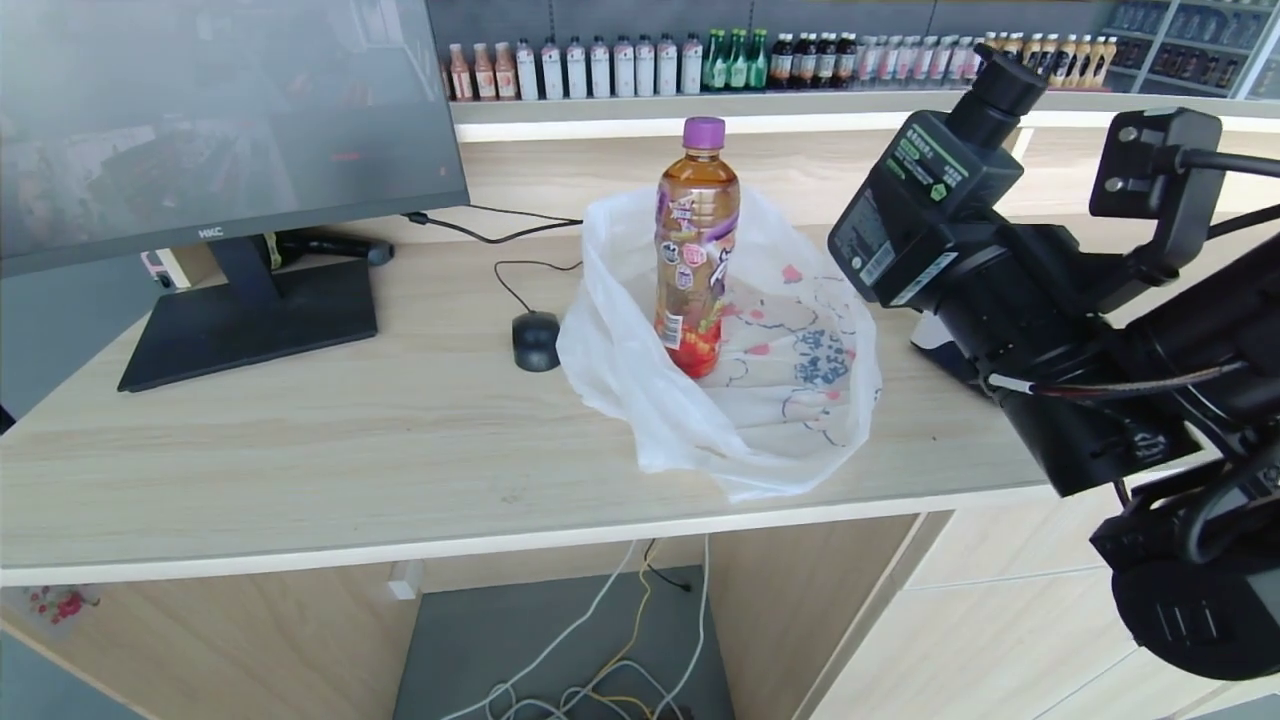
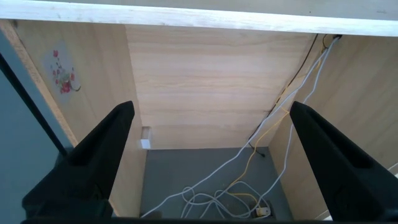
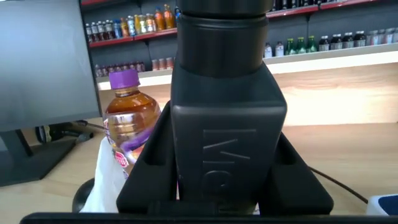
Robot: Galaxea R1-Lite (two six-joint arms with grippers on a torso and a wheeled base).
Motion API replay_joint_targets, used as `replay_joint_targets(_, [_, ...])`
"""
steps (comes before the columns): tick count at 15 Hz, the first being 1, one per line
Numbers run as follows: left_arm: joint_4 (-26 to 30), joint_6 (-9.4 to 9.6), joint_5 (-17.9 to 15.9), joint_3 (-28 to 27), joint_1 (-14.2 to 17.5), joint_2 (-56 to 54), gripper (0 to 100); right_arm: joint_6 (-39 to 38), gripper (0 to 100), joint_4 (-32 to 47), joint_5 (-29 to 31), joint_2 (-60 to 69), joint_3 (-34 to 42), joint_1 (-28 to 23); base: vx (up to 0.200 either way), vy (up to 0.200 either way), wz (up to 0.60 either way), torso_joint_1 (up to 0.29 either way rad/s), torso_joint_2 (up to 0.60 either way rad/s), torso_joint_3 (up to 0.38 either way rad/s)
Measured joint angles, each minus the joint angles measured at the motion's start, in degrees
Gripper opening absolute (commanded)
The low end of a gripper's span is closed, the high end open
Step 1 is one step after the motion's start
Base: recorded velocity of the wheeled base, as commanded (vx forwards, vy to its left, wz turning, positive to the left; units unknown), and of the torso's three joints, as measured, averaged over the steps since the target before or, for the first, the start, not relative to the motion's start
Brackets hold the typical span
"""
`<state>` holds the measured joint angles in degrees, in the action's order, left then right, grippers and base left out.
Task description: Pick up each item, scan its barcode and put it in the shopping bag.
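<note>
Scanner gripped, bottle upright at the bag

The right gripper (image 3: 224,183) is clenched on the scanner (image 1: 915,200). The bottle (image 1: 697,250) stands upright just to its left, seemingly within the bag's (image 1: 790,400) open folds. The left gripper (image 2: 217,155) is open in front of the counter (image 1: 300,430), farther off.

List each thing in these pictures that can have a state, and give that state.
bottle: upright, capped, standing in the bag.
shopping bag: open, slumped.
scanner: held off the table.
right gripper: shut on the scanner.
left gripper: open, empty.
</note>
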<state>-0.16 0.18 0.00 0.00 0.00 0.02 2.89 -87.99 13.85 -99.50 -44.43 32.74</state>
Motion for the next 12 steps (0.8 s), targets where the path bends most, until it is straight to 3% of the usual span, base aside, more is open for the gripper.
replay_joint_targets(7, [0.0,0.0,0.0,0.0,0.0,0.0,100,0.1,0,2.0,-0.4,-2.6,-2.3,0.3,0.0,0.0,0.0,0.0,0.0,0.0])
replay_joint_targets(12, [0.0,0.0,0.0,0.0,0.0,0.0,100,0.0,0,11.6,-0.7,-3.4,-5.2,0.2,0.0,0.0,0.0,0.0,0.0,0.0])
